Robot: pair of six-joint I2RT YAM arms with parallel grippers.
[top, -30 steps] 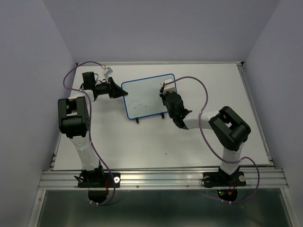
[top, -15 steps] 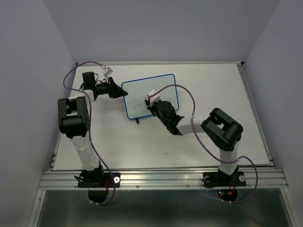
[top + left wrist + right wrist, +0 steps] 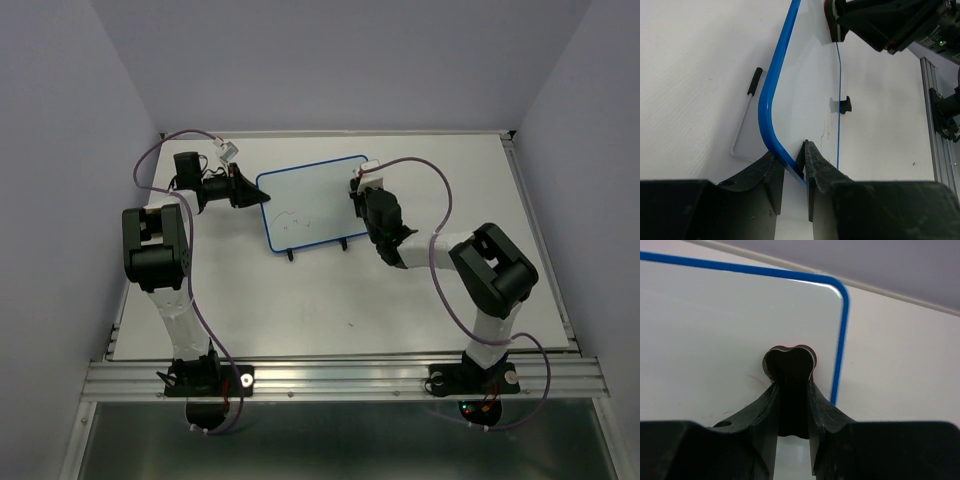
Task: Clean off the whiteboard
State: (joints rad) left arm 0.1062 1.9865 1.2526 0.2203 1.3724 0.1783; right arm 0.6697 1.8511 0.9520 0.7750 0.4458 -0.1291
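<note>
I can read no words, numbers, brands or signs in any of my views. The only marks are faint scribbles on the whiteboard, just right of and below my left gripper, and they form no letters.

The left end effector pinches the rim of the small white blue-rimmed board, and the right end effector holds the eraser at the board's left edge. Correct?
One error: the right end effector holds the dark eraser block at the right edge of the white blue-rimmed board, as the top view shows.
</note>
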